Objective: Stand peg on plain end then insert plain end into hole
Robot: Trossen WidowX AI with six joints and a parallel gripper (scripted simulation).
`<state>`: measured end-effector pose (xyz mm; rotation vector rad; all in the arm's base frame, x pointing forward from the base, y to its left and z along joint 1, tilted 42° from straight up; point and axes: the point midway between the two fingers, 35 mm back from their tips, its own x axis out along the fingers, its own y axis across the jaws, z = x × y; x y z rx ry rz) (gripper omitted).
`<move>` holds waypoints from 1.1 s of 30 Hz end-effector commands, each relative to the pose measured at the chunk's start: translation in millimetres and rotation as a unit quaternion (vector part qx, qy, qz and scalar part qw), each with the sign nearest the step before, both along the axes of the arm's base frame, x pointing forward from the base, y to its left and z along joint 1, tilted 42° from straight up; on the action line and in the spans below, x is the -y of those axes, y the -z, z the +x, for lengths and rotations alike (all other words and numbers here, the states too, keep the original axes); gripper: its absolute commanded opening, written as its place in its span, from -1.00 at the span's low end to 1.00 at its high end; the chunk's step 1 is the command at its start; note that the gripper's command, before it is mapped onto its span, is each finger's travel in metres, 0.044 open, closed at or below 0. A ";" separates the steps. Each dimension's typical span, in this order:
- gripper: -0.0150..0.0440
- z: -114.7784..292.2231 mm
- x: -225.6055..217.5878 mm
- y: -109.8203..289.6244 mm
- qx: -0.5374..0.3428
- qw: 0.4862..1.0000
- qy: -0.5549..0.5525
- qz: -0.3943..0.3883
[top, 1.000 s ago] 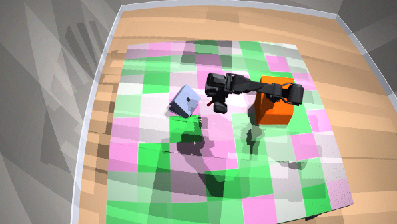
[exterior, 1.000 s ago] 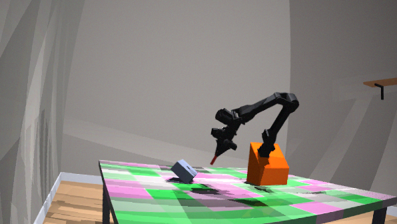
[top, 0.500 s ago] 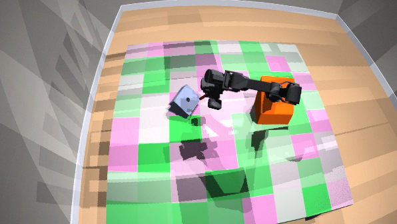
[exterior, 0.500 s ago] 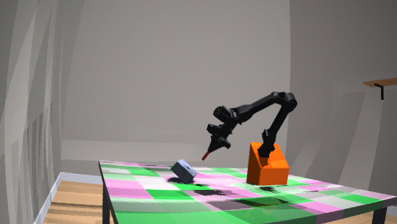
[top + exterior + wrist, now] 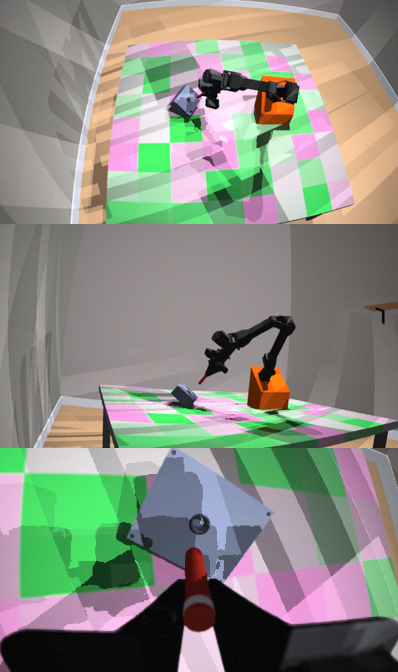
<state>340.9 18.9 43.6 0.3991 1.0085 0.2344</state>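
My gripper (image 5: 196, 586) (image 5: 204, 94) (image 5: 210, 373) is shut on the red peg (image 5: 196, 579) (image 5: 200, 96) (image 5: 202, 379). The white band (image 5: 199, 600) sits at the end near the fingers; the plain end points out and down. The grey-blue sloped panel (image 5: 220, 503) (image 5: 184, 101) (image 5: 183, 394) stands on the table, its dark round hole (image 5: 199, 524) (image 5: 189, 99) in the middle of its face. In the wrist view the peg's tip sits just below the hole, apart from the panel. In the exterior view the peg hangs in the air above and right of the panel.
The orange robot base (image 5: 274, 107) (image 5: 267, 389) stands right of the panel. The table top (image 5: 153, 157) (image 5: 214, 424) is a green, pink and white chequer. A wooden floor with a pale rim (image 5: 97, 83) surrounds the table.
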 end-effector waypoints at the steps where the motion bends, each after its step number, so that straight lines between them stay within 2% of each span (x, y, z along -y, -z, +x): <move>1: -0.49 4.0 0.1 3.6 0.001 1.000 0.004 -0.002; 33: -0.49 25.0 -5.4 25.5 0.016 1.000 0.012 -0.009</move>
